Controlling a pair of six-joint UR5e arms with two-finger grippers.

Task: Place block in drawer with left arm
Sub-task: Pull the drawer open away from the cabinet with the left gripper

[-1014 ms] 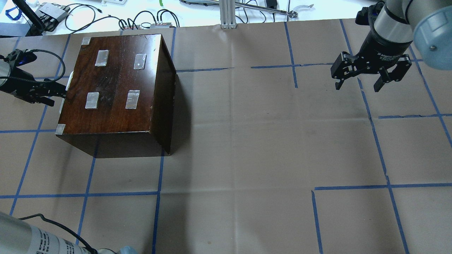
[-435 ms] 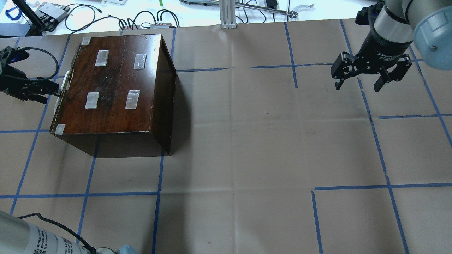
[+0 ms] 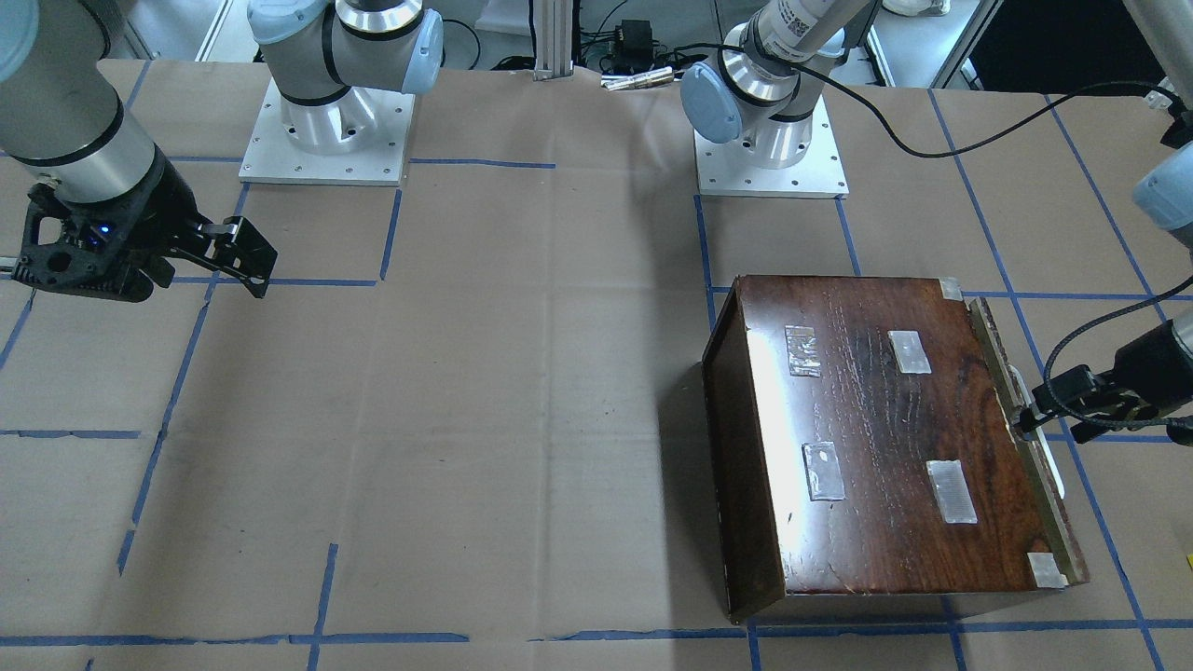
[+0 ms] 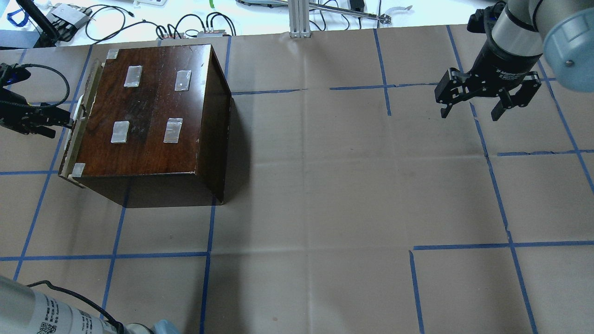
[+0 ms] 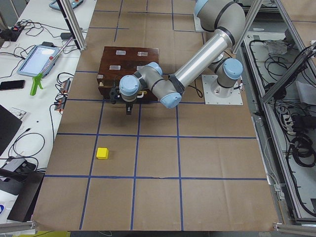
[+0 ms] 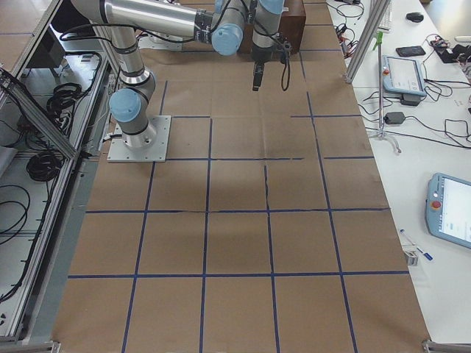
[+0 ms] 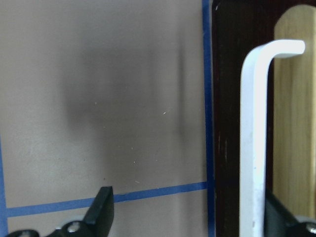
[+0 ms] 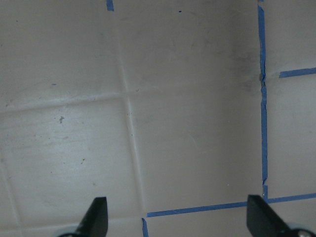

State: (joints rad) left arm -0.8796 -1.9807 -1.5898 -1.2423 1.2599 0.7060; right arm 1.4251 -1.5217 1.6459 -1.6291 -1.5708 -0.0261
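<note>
We see the left gripper (image 4: 62,127) with its fingers spread, not clamped on anything. It is at the white handle (image 7: 254,133) of the drawer (image 4: 70,155), with one finger tucked behind the bar and the other out over bare paper. The drawer shows only as a thin strip proud of the dark cabinet (image 4: 148,111), so in our judgement the opening is far too small to take a block yet. We think the main risk is in that hooked hold. With a single finger behind the handle and nothing pinching it, the finger could slide off the end of the bar. The whole cabinet could also skid across the paper instead of the drawer running out. The looping black cable at the wrist hangs near the cabinet corner and could catch. The right gripper (image 4: 471,113) hangs with its fingers apart, well away on the other side. The yellow block (image 5: 102,153) lies alone on the table, well apart from the left gripper. It is farther out toward the table's left end than the cabinet, with nothing standing between them, and the overhead view does not take it in.
</note>
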